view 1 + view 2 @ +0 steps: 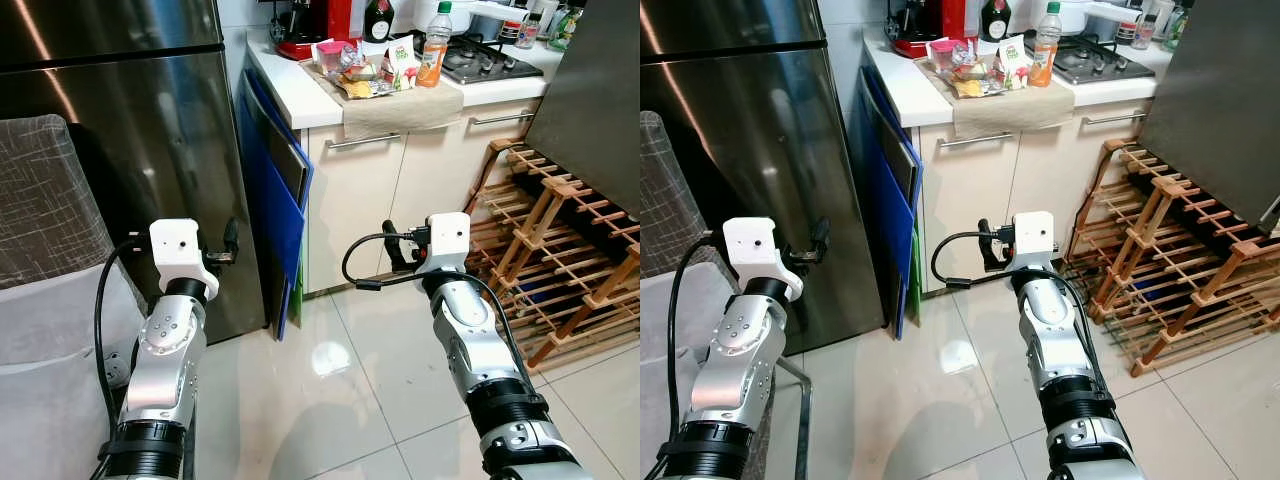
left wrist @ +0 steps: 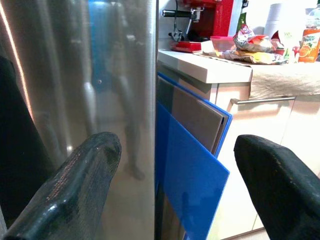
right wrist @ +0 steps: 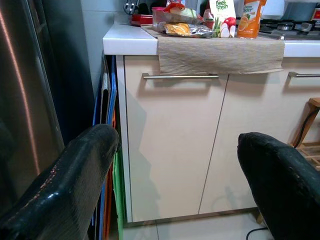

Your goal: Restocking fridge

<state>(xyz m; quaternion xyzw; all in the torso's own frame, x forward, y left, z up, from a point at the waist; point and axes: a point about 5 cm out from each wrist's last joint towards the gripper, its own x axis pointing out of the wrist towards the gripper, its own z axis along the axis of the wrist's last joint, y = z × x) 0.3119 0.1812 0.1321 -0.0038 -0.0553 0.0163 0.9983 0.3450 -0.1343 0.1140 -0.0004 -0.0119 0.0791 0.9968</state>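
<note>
At about 10 o'clock in the head views stands the fridge (image 1: 130, 150), its steel doors shut, so restocking has not begun. The left gripper (image 1: 232, 245) is held up at 9 o'clock, just beside the fridge's front right edge and touching nothing; in its wrist view the 2 fingers (image 2: 75, 185) are spread wide with nothing between them, likely readied for the door.

Just right of the fridge, around 12 o'clock, flat blue boards (image 1: 275, 210) lean upright in the gap against the cabinet side, tucked there out of the walkway.

Higher, at 1 o'clock, the countertop (image 1: 300, 95) carries the goods to be stocked on a brown cloth (image 1: 395, 108): snack packets (image 1: 358, 80), a small carton (image 1: 402, 62) and an orange juice bottle (image 1: 434, 50), grouped near the front edge within reach. A red coffee machine (image 1: 305, 25) sits behind them.

The right gripper (image 1: 394, 250) is raised at 3 o'clock, facing the cream cabinet doors (image 1: 355, 200), well short of the counter; its fingers (image 3: 75, 175) are also parted wide and empty.

At 4 o'clock a wooden wine rack (image 1: 560, 250) stands on the tiled floor.
</note>
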